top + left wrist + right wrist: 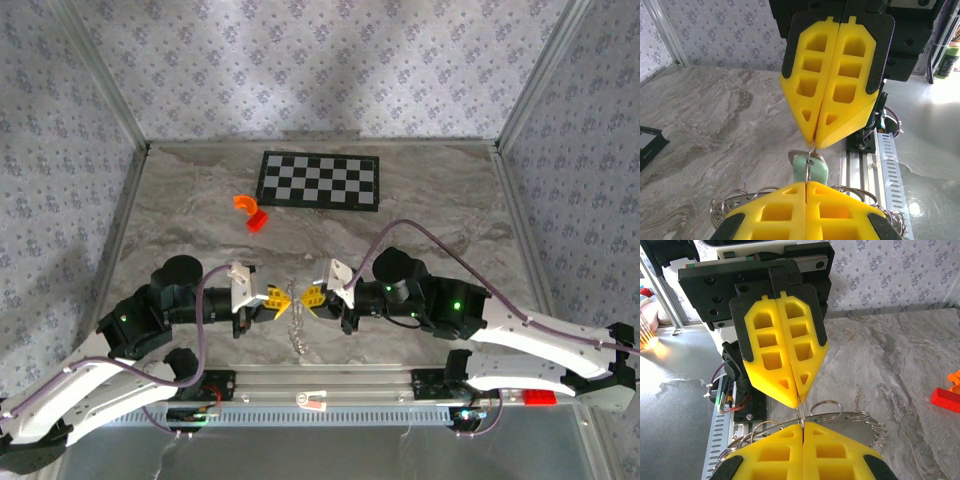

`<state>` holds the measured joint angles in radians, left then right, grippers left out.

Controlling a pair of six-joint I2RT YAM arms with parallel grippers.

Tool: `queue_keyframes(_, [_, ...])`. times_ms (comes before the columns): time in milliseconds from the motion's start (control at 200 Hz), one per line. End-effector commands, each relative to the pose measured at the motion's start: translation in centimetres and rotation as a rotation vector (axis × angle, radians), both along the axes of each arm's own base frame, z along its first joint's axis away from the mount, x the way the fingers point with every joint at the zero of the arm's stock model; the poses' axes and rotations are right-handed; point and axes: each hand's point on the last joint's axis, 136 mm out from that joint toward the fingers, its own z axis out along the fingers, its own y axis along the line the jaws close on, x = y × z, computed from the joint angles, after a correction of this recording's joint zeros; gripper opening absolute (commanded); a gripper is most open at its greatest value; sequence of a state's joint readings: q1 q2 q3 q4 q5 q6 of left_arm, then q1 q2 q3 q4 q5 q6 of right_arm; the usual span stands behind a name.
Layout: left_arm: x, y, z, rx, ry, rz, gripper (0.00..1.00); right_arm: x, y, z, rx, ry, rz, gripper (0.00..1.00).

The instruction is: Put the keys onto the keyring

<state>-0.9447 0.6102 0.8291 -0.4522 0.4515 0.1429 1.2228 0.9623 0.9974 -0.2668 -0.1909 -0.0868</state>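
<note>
Marble tabletop, we see left hand and right hand tip to tip, both pinching keyring wire, teal key between them.

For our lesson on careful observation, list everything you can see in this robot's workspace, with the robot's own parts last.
key: one, pale teal, between the gripper tips, at the keyring wire
keyring: one, silvery loops, pinched by both grippers
checkerboard: one, black and white, far middle of the table
curved piece: one, orange, near the checkerboard's left end
block: one, red, beside the curved piece
table: one, grey marbled
left gripper: yellow fingers, shut on keyring
right gripper: yellow fingers, shut on keyring
</note>
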Motion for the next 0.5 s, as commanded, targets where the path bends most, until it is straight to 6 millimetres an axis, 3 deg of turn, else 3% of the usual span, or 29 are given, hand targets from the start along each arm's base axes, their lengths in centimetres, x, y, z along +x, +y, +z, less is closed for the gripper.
queue_keyframes(0, [-0.21,-0.15,1.96,-0.05,-0.05,-0.016,0.0,-0.49,0.01,-0.14,-0.01,0.017,0.02,0.0])
queue_keyframes(495, [-0.41,-0.24,2.35,-0.069,-0.047,-0.026,0.0,-0.14,0.14,-0.5,-0.014,0.022,0.012,0.0])
